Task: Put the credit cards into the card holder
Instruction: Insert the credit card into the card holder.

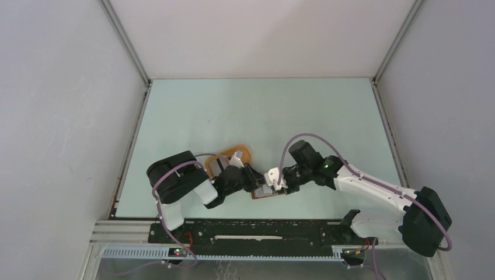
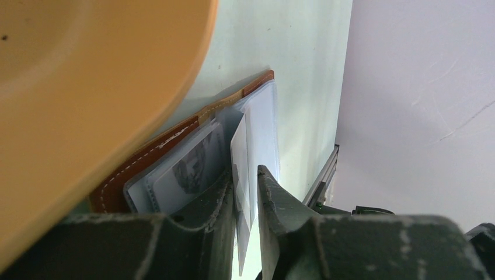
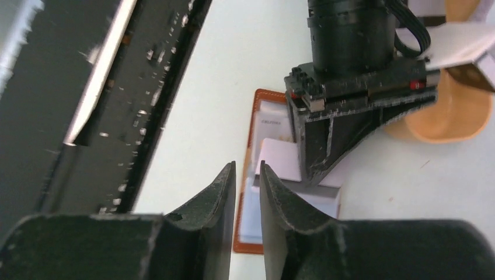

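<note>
The card holder (image 1: 269,193) lies open on the table, pale grey-blue inside with a brown border (image 2: 152,154) (image 3: 244,245). One grey-and-white credit card (image 2: 187,169) sits in its left sleeve. My left gripper (image 1: 255,182) (image 2: 246,174) points down into the holder. A thin pale sheet (image 2: 242,146) stands on edge between its jaws; whether it is a card or a sleeve page I cannot tell. It rests against one finger, and a slit of light shows at the other. My right gripper (image 1: 267,185) (image 3: 247,165) hovers over the holder's near edge, narrowly open and holding nothing.
The orange-yellow oval tray (image 1: 233,153) (image 2: 87,87) (image 3: 443,122) stands just behind the holder, close to the left gripper, with cards (image 1: 220,166) in it. The black rail (image 3: 146,87) at the table's near edge runs close to the right gripper.
</note>
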`<state>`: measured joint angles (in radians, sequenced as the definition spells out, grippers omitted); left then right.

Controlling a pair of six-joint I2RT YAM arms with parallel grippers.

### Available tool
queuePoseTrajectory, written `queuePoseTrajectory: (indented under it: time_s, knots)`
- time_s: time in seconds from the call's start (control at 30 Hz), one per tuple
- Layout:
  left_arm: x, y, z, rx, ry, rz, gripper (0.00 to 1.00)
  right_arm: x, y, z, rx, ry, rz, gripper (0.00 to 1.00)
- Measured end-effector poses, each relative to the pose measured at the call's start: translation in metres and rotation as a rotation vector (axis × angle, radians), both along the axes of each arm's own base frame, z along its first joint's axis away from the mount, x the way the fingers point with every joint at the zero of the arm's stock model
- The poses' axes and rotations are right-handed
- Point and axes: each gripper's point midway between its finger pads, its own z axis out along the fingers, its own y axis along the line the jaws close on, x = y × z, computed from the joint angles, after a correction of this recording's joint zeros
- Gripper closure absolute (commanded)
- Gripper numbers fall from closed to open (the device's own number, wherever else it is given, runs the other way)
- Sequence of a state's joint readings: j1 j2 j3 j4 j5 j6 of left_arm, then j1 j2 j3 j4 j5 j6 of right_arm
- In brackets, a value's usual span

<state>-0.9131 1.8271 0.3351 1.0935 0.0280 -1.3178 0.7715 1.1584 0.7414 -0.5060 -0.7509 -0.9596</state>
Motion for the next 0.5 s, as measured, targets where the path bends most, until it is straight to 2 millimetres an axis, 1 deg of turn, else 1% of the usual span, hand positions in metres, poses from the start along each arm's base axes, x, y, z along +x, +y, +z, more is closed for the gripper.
queuePoseTrajectory:
  time_s: [0.03, 0.13, 0.23, 0.33, 0.5]
  knots:
    - [0.000, 0.000, 0.000, -0.001, 0.000, -0.002, 0.76, 0.001, 0.005, -0.004, -0.005, -0.044, 0.025, 0.72]
    - [0.000, 0.000, 0.000, -0.002, 0.001, -0.003, 0.75, 0.003, 0.018, -0.018, -0.029, -0.193, 0.099, 0.82]
    - [0.000, 0.000, 0.000, -0.003, 0.002, -0.004, 0.75, 0.003, 0.033, -0.030, -0.052, -0.321, 0.173, 0.96]
    - [-0.001, 0.000, 0.000, -0.003, 0.003, -0.008, 0.75, 0.003, 0.042, -0.043, -0.087, -0.415, 0.221, 1.00]
    - [-0.002, -0.001, 0.000, -0.006, 0.008, -0.020, 0.75, 0.007, 0.054, -0.060, -0.140, -0.544, 0.273, 1.00]
